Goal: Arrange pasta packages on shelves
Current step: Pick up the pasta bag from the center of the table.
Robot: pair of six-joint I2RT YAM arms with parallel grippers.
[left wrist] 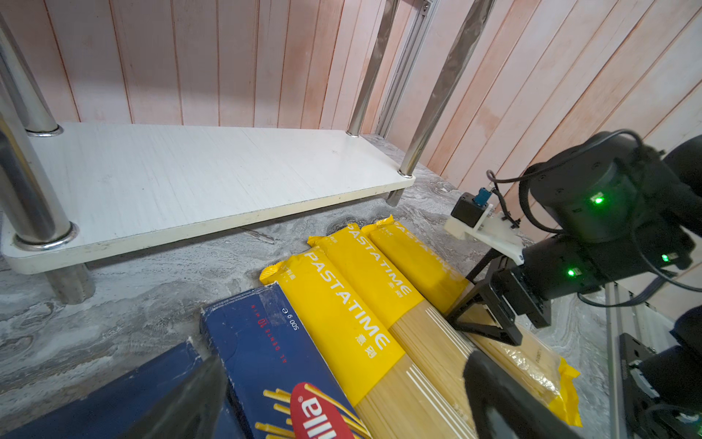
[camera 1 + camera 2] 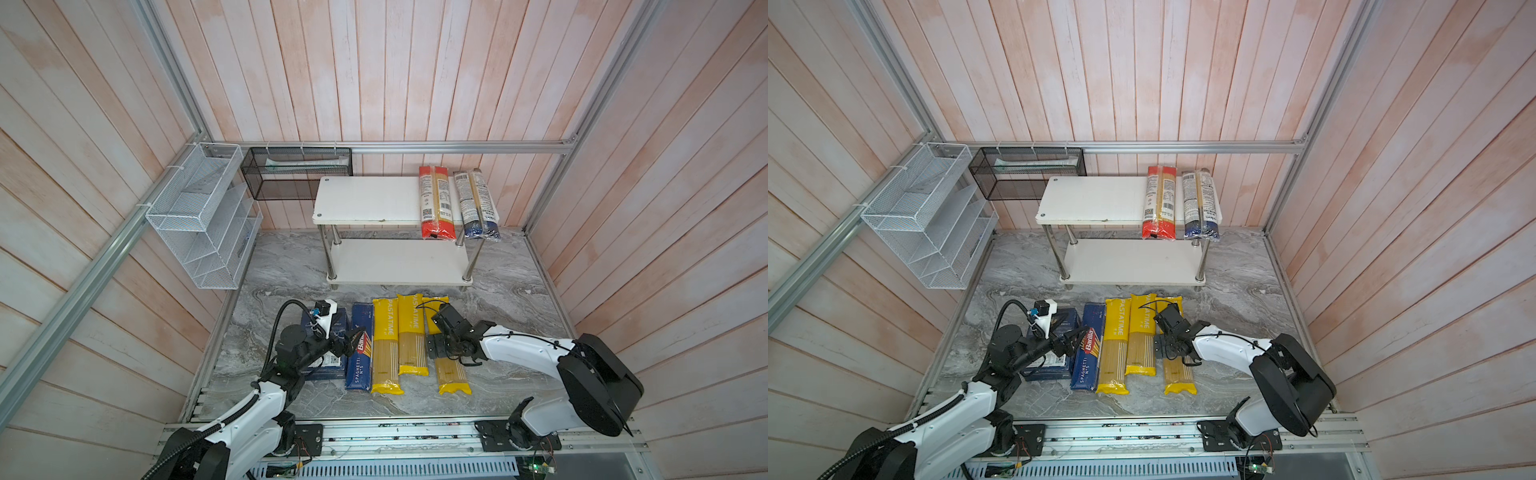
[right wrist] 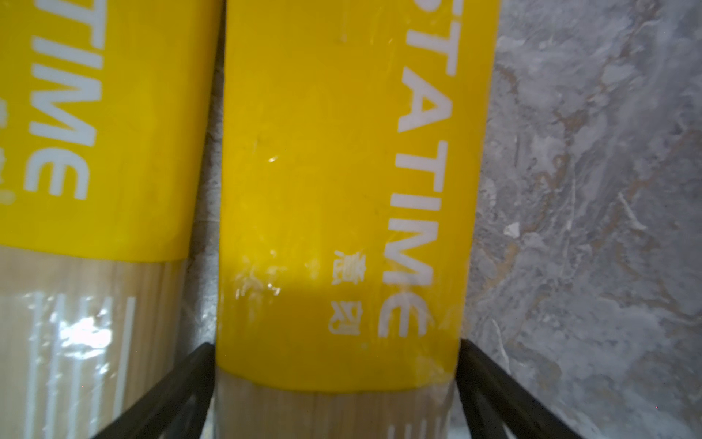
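Note:
Three yellow PASTATIME bags lie side by side on the marble table [image 2: 511,291], with two dark blue Barilla boxes [image 2: 360,349] to their left. My right gripper [image 2: 445,348] [image 3: 334,344] is open, its fingers [image 3: 490,380] down on either side of the rightmost yellow bag [image 2: 452,374] [image 3: 342,190]. My left gripper [image 2: 353,337] [image 1: 342,380] hovers open over the nearer Barilla box [image 1: 266,342]; the left arm partly hides the other box. A red-ended bag [image 2: 436,203] and a dark-blue-ended bag [image 2: 476,203] lie on the upper shelf [image 2: 365,199]. The lower shelf [image 2: 395,259] [image 1: 190,178] is bare.
A white wire basket [image 2: 199,216] hangs on the left wall. A black mesh basket [image 2: 295,172] with a tube in it hangs on the back rail beside the rack. Wooden walls close three sides. An aluminium rail [image 2: 395,432] carries both arm bases at the front.

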